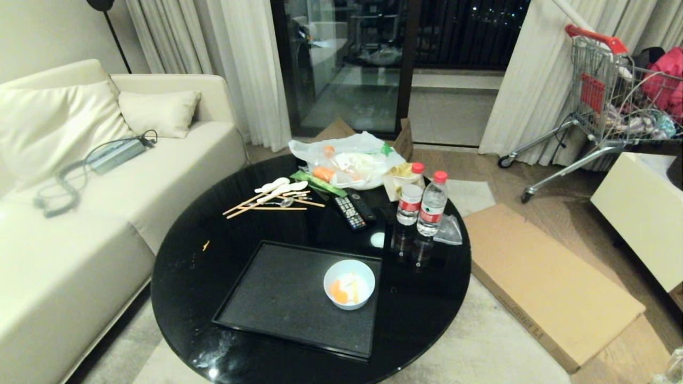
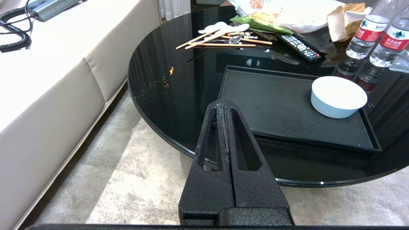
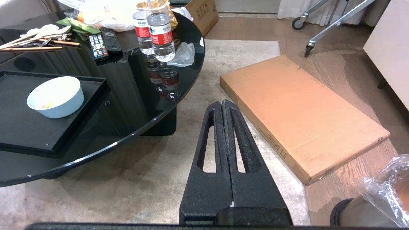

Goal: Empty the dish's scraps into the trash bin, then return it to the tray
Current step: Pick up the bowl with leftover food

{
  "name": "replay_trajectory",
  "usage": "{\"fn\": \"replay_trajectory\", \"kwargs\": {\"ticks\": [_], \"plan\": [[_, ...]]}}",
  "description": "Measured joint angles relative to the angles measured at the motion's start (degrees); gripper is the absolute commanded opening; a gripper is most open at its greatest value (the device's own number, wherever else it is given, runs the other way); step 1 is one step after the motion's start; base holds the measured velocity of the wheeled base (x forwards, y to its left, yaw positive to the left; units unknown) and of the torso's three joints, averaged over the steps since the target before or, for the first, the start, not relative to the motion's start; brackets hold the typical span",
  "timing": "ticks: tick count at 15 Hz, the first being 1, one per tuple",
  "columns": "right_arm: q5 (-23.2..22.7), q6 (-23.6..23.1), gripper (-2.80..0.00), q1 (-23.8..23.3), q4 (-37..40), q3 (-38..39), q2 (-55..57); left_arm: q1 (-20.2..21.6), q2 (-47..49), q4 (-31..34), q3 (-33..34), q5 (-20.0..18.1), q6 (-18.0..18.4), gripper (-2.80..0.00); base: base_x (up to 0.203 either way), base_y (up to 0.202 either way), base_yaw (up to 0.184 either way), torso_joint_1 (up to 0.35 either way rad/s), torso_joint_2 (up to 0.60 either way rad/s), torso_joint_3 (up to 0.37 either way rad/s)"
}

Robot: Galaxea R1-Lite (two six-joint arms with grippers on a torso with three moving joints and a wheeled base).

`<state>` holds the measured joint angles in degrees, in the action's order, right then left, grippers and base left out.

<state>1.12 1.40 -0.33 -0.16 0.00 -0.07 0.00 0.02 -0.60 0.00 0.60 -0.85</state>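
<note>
Both the left gripper (image 2: 224,107) and right gripper (image 3: 222,105) hang closed, empty, short of the worktop (image 1: 181,282). The scraps (image 1: 344,290) lie loose in the dish (image 1: 349,284). Tilting it before the trash bin (image 3: 377,198) would likely spill them.

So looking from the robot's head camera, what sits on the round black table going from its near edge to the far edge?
Tray holding the dish with scraps → two water bottles → remote controls → chopsticks and white spoons → white plastic bag of food.
</note>
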Motion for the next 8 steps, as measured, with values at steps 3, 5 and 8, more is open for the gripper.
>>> {"fn": "replay_trajectory", "kwargs": {"ticks": [3, 5, 8], "plan": [[0.0, 0.0, -2.80, 0.0, 0.0, 0.0, 0.0, 0.0, 0.0, 0.0, 0.0, 0.0, 0.0, -2.80, 0.000, 0.000, 0.000, 0.000, 0.00, 0.000], [0.0, 0.1, -2.80, 0.0, 0.0, 0.0, 0.0, 0.0, 0.0, 0.0, 0.0, 0.0, 0.0, -2.80, 0.000, 0.000, 0.000, 0.000, 0.00, 0.000], [0.0, 0.1, -2.80, 0.0, 0.0, 0.0, 0.0, 0.0, 0.0, 0.0, 0.0, 0.0, 0.0, -2.80, 0.000, 0.000, 0.000, 0.000, 0.00, 0.000]]}}
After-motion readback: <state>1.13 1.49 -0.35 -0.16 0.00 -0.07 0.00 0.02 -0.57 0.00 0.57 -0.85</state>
